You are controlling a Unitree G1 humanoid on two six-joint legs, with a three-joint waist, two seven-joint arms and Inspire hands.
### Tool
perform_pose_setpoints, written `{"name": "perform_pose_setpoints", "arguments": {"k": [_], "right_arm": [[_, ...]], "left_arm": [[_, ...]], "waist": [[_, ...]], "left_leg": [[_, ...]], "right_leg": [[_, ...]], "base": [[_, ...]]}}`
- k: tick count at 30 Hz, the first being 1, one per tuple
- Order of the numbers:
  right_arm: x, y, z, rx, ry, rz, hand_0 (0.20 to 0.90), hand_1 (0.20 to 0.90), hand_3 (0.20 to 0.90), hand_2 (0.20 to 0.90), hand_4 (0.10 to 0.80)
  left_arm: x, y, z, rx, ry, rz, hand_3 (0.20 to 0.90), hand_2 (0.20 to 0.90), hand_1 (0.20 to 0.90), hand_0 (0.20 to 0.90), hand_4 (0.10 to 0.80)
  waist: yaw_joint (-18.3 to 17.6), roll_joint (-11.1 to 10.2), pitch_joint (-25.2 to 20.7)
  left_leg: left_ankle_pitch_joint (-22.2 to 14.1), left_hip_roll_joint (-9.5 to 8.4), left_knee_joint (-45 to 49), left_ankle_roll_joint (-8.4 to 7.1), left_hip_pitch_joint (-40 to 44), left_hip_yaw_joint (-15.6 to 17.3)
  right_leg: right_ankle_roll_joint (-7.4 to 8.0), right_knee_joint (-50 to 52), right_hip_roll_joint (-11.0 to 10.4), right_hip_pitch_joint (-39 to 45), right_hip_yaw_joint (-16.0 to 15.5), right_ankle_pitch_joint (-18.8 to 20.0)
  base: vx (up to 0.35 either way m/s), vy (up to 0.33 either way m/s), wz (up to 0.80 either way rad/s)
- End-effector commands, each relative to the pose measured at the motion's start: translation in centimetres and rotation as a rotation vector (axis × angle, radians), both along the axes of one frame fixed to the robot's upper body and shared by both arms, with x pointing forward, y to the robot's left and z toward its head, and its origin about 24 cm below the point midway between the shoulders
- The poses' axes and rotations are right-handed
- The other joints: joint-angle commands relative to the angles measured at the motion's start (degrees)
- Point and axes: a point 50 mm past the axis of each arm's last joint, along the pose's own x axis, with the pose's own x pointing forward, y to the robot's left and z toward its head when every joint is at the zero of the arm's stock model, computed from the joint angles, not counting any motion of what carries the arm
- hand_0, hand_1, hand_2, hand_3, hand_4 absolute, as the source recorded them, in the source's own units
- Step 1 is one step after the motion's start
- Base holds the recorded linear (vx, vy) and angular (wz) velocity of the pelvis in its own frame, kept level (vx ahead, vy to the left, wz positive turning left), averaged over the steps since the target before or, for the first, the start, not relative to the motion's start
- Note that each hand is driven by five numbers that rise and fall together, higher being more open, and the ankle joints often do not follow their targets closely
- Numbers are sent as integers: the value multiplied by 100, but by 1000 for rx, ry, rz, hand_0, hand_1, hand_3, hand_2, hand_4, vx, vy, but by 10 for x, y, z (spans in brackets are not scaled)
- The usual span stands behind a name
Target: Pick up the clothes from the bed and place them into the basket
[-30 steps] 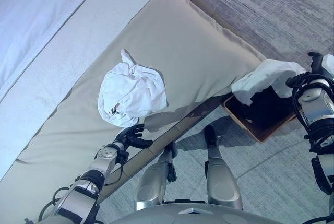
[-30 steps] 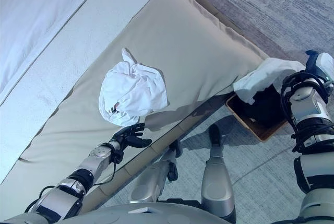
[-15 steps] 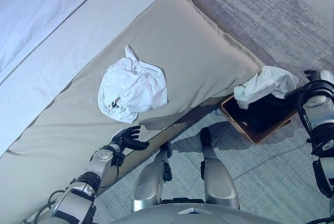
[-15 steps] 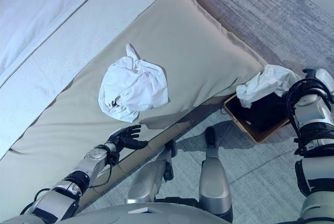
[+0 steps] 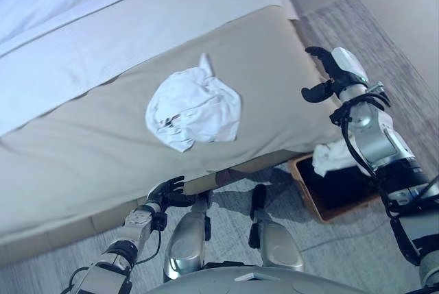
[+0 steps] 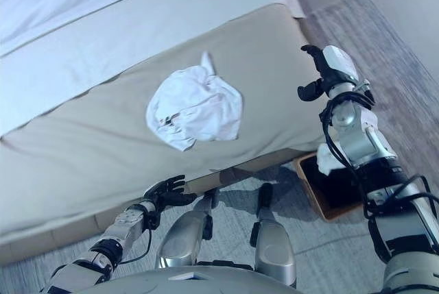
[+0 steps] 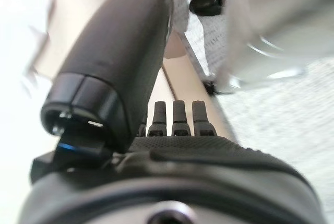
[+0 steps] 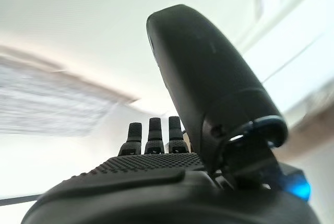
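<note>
A crumpled white garment (image 5: 194, 109) lies on the beige bed cover (image 5: 75, 143), near its middle. My right hand (image 5: 328, 75) is raised above the bed's right corner, open and empty, well to the right of the garment. Its wrist view shows straight fingers (image 8: 150, 136) with nothing past them. Below that arm a brown basket (image 5: 306, 191) stands on the floor beside the bed, with another white cloth (image 5: 330, 158) draped on its far rim. My left hand (image 5: 168, 191) hangs open by the bed's front edge, below the garment and apart from it.
A white sheet (image 5: 103, 6) covers the far part of the bed. A grey rug (image 5: 391, 54) runs along the bed's right side, under the basket. The bed's wooden base (image 5: 233, 170) shows along the front edge.
The camera has swung, shifting the whole scene. My right hand has let go of the white cloth, which now rests on the basket, and has risen over the bed's corner.
</note>
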Motion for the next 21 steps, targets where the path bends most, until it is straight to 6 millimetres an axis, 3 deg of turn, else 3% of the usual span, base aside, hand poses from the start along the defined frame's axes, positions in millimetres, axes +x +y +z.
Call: {"name": "perform_pose_setpoints", "arguments": {"k": [1, 6, 10, 15, 21], "right_arm": [[18, 23, 49, -63, -161, 38, 900, 900, 900, 900, 800], [36, 48, 63, -92, -177, 41, 900, 900, 900, 900, 800], [46, 61, 71, -117, -127, 16, 900, 900, 900, 900, 800], [55, 42, 48, -59, 167, -136, 900, 900, 900, 900, 800], [46, 21, 22, 8, 516, -280, 900, 900, 900, 900, 800]], "left_arm": [[-16, 35, -1, 70, 40, 65, 900, 900, 900, 900, 800], [-7, 48, 8, 86, 10, 94, 900, 900, 900, 900, 800], [3, 53, 17, 65, -52, 140, 900, 900, 900, 900, 800], [13, 53, 28, 10, -154, 180, 900, 900, 900, 900, 800], [27, 52, 45, -45, -272, 200, 900, 900, 900, 900, 800]], "waist": [[570, -464, -26], [1076, -466, 285], [1400, -455, 520], [1799, -412, 609], [2090, -352, 609]], "left_leg": [[-854, -445, 854, 429, -248, -49], [-905, -601, 1248, 560, -699, -349], [-1012, -633, 1368, 570, -956, -438], [-824, -616, 1323, 537, -1471, -645], [-600, -611, 1283, 476, -2024, -881]], "right_leg": [[-188, 1306, -237, -381, -161, -610], [-176, 1947, -437, -622, -392, -623], [-53, 2305, -613, -870, -507, -697], [-46, 2351, -677, -1249, -824, -835], [-46, 2499, -696, -1689, -1150, -963]], "base": [[75, 95, 51], [40, 119, 45], [32, 87, 36], [-31, 37, 23], [-20, -2, 20]]}}
